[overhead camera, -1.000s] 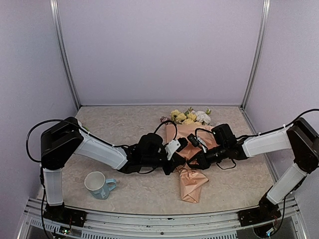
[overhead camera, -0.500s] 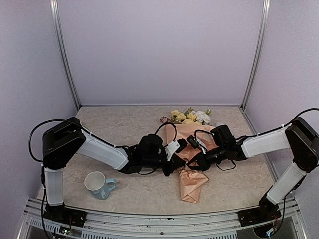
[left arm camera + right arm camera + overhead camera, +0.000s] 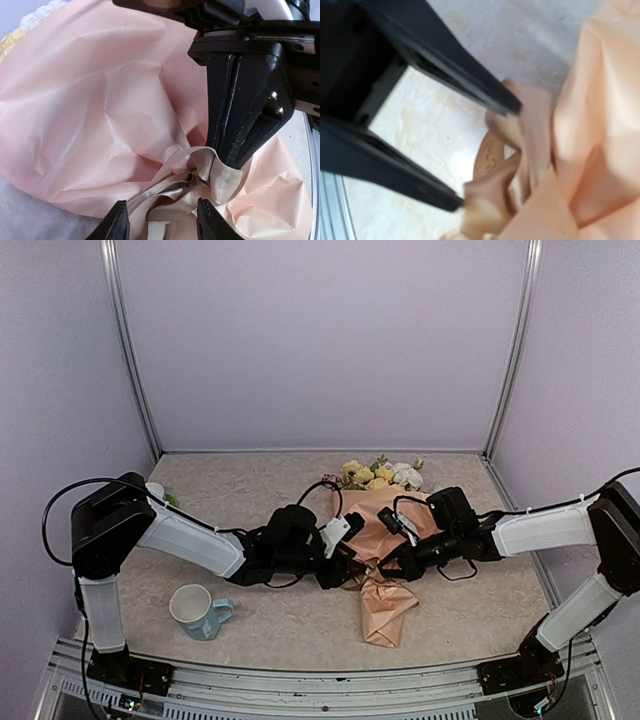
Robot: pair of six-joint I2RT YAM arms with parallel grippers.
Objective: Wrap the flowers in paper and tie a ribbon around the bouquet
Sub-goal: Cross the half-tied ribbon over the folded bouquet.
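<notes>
The bouquet lies on the table, its flowers point(image 3: 380, 475) pointing to the back and the peach paper point(image 3: 385, 605) wrapped round the stems as a cone. The tan ribbon point(image 3: 200, 175) is bunched in loops at the cone's waist. My left gripper point(image 3: 162, 222) is open, and ribbon strands lie loose between its fingertips point(image 3: 120, 222). In the top view the left gripper point(image 3: 352, 565) meets the right gripper point(image 3: 385, 565) at that waist. My right gripper point(image 3: 227, 157) has its jaws together on a ribbon loop. The right wrist view shows the ribbon point(image 3: 495, 165) between the left gripper's fingers point(image 3: 470, 85).
A white and pale blue mug point(image 3: 198, 612) stands near the front left of the table point(image 3: 250, 490). A small white and green object point(image 3: 158, 492) peeks out behind the left arm's shoulder. Walls close the table at the back and on both sides.
My left gripper has opened and let go of the ribbon, and the left arm has drawn a little to the left. The right gripper has closed fully on the ribbon.
</notes>
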